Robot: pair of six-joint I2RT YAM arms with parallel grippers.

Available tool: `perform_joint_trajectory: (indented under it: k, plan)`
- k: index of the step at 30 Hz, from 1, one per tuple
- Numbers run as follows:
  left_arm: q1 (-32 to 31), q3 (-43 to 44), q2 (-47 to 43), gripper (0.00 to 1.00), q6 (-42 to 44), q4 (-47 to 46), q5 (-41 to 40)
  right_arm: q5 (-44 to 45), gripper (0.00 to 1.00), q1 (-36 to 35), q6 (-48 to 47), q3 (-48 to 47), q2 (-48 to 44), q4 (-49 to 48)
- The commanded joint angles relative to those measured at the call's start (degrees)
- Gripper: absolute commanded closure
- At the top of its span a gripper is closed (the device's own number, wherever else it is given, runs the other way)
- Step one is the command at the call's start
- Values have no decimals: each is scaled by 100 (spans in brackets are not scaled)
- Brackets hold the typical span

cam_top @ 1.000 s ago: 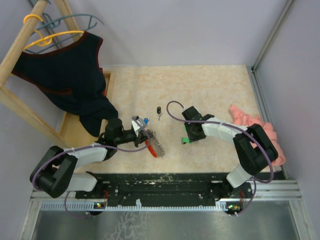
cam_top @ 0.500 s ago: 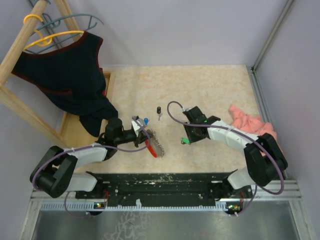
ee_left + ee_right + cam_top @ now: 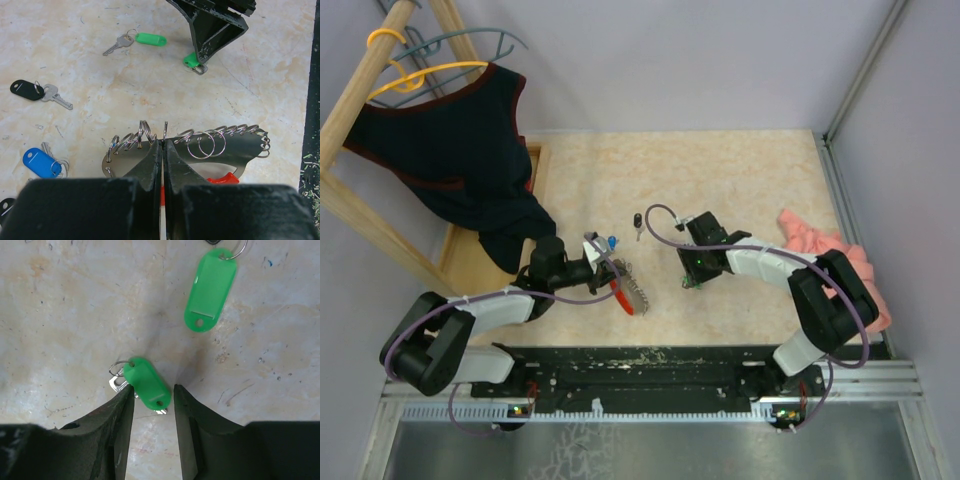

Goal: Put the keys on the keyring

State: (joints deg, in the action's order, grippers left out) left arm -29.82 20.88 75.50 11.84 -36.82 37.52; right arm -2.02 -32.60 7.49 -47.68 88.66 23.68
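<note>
Nearest, left gripper (image 3: 163,145): at the bottom centre of the left wrist view, its 2 fingers pressed together on the grey toothed edge of the keyring (image 3: 235,147).
keyring: clamped by the left gripper and lying long across the middle of the left wrist view. Many small split rings (image 3: 200,144) hang along the grey strip. The red band (image 3: 222,178) shows under it at the lower right.
right gripper (image 3: 152,390): at the bottom of the right wrist view, jaws apart, 1 finger on each side of the lower end of a green key (image 3: 147,382). It squeezes nothing.
green key: flat on the table (image 3: 750,180) and tilted, with its metal ring and blade just beside the finger on the left of the frame.
second green key (image 3: 210,290): upper right of the right wrist view, flat on the table, apart from both fingers.
blue key (image 3: 39,162): lower left of the left wrist view, on the table near the left end of the keyring, not on it.
black key (image 3: 25,90): left edge of the left wrist view, higher up, with its silver blade to the right of the head.
pink cloth (image 3: 820,245): right side of the top view, crumpled beside the right arm.
dark garment (image 3: 450,150): upper left of the top view, hanging on a wooden rack (image 3: 360,90), with 1 yellow hanger (image 3: 395,80) and 1 teal hanger (image 3: 470,45) above it.
</note>
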Motion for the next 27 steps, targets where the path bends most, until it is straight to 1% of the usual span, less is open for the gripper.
perform_joint_trajectory:
  k: [1,4,9,13,16,20,23,27]
  plan:
    - [38,126,-128,99,-6,-46,83,-167,62,37,-33,-14,139,-90]
    - [35,133,-115,99,2,-58,86,-419,62,-44,30,47,38,47]
    - [37,154,-78,99,-8,-49,99,-564,63,-499,315,-29,-16,407]
    - [37,143,-113,99,1,-45,81,-648,63,-862,727,-116,37,408]
    - [33,131,-129,99,4,-45,68,-750,63,-986,787,-259,79,336]
    - [38,117,-185,99,11,-27,46,-641,63,-986,541,-551,44,559]
    - [37,88,-223,99,13,-27,25,-278,63,-886,213,-688,-26,724]
    - [38,92,-216,99,12,-35,30,-664,63,-442,-242,-599,-245,547]
